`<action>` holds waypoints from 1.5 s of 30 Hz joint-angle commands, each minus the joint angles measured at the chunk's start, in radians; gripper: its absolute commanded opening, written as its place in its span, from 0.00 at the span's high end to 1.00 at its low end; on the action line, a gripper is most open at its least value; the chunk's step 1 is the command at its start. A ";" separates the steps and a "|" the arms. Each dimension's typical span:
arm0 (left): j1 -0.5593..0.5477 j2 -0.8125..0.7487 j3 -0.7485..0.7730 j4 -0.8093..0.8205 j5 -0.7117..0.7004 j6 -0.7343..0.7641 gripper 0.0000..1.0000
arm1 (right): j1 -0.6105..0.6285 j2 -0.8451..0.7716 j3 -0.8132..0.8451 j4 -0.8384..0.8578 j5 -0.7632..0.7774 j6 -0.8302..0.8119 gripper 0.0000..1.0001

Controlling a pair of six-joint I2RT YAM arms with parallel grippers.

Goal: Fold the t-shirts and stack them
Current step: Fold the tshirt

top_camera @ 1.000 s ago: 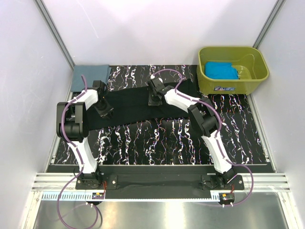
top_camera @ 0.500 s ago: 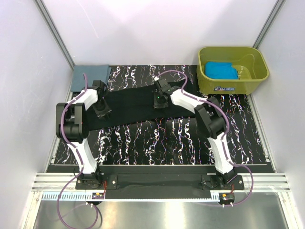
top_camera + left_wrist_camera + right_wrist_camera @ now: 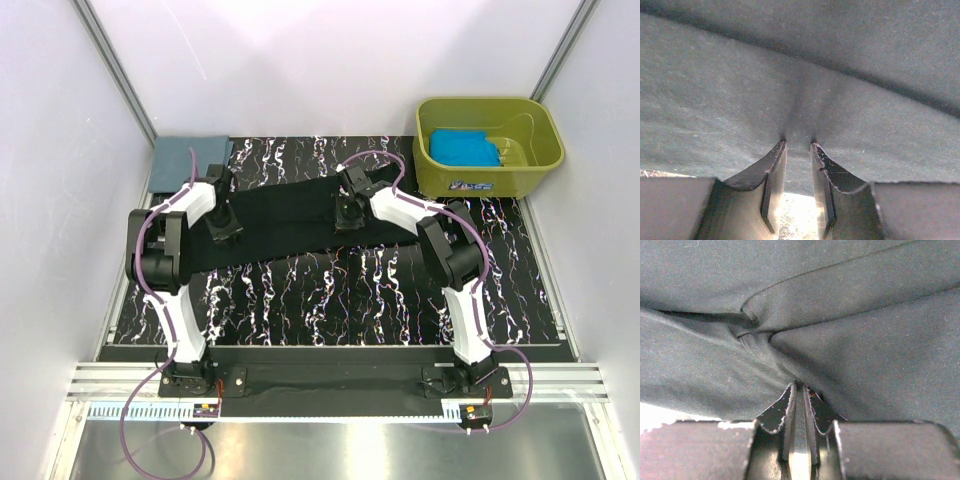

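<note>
Black cloth fills both wrist views: the black t-shirt (image 3: 290,222) lies across the middle of the marbled tabletop (image 3: 340,290) as a long narrow band, running from the left side up toward the olive-green tub (image 3: 520,178) at the far right. It looks already doubled lengthwise, and I judge it is held at one point along its length so that the band is taut and flat for the next fold rather than bunched. The left gripper (image 3: 797,145) has its jaws slightly apart at the shirt, with flat cloth beneath the tips. The right gripper (image 3: 800,388) has its jaws almost together on a gathered twist of the same shirt, with folds converging on them. The slate grey-blue t-shirt (image 3: 185,160) sits folded flat at the far left corner, just beyond the left end of the black one, probably as the base of the stack. The turquoise t-shirt (image 3: 462,148) lies bundled inside the tub, apart from the others, likely waiting its turn. A small, mostly blue label (image 3: 468,185) shows on the tub's near wall, but its print is too small to read; no other writing or brand can be made out on the shirts or the arms
</note>
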 commanded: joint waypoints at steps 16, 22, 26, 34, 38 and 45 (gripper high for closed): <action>-0.176 0.135 0.176 0.073 0.285 -0.127 0.70 | -0.003 -0.013 0.059 0.103 -0.051 0.076 0.83; -0.193 0.170 0.164 0.075 0.285 -0.161 0.70 | 0.009 0.019 0.096 0.121 -0.025 0.079 0.88; -0.200 0.166 0.144 0.076 0.284 -0.165 0.69 | 0.012 0.045 0.125 0.129 -0.016 0.093 0.90; -0.200 0.138 0.123 0.072 0.261 -0.141 0.70 | 0.017 0.059 0.120 0.126 -0.018 0.099 0.93; -0.200 0.132 0.112 0.069 0.261 -0.130 0.70 | 0.020 0.053 0.108 0.129 0.015 0.091 0.94; -0.200 0.112 0.054 0.069 0.265 -0.130 0.70 | 0.018 0.120 0.178 0.155 0.091 0.065 0.96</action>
